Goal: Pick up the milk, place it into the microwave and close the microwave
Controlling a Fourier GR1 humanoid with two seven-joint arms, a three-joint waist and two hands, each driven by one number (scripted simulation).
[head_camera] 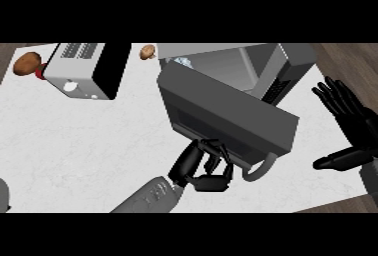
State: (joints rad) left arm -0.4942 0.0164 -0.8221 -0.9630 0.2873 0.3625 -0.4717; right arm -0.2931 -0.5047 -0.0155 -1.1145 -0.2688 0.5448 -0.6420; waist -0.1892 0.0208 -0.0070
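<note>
Milk (184, 62) stands inside the microwave (251, 65), only partly visible behind the door (221, 117), so placing looks done and closing remains. Left robot hand (207, 167), fingers curled, presses the half-open door near its handle (264, 167). Right robot hand (354, 125) rests open at the right edge. White marble desk (74, 150) also carries a toaster (81, 70).

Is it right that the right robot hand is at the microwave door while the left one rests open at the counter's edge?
Not quite: the sides are swapped. In the head view the left robot hand is at the microwave door, near its handle, while the right robot hand rests open at the counter's right edge.
</note>
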